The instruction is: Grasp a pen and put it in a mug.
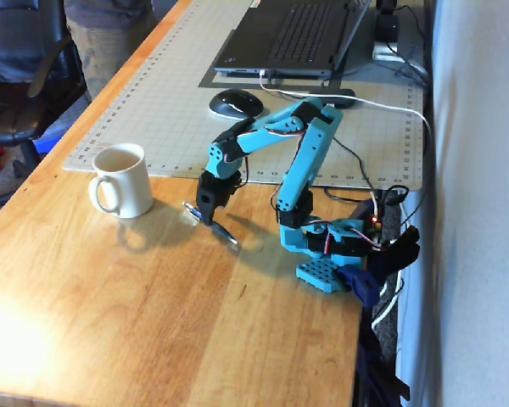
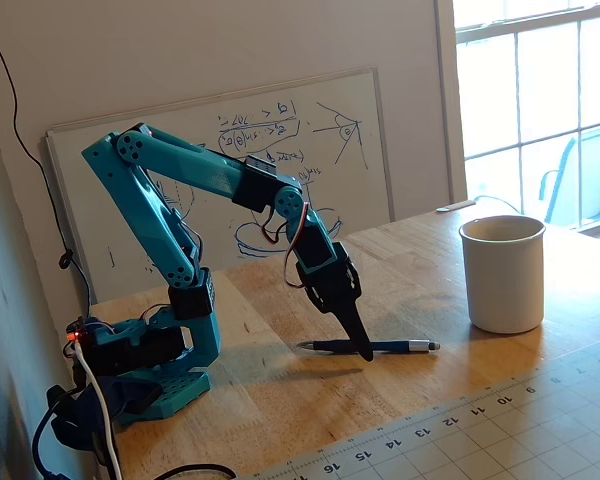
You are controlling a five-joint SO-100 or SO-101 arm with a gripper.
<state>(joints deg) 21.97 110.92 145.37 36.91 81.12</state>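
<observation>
While tips meet the pen (image 2: 380, 347), fingers (image 2: 352, 325) look closed together.

I see a wooden tabletop (image 1: 136, 314). Directly on it: cream mug (image 1: 120, 181), dark pen (image 1: 224, 232) just right of the mug, arm's blue base (image 1: 327, 271) near right edge, gridded cutting mat (image 1: 161, 110) carrying laptop (image 1: 293, 38) and mouse (image 1: 235, 103).
</observation>
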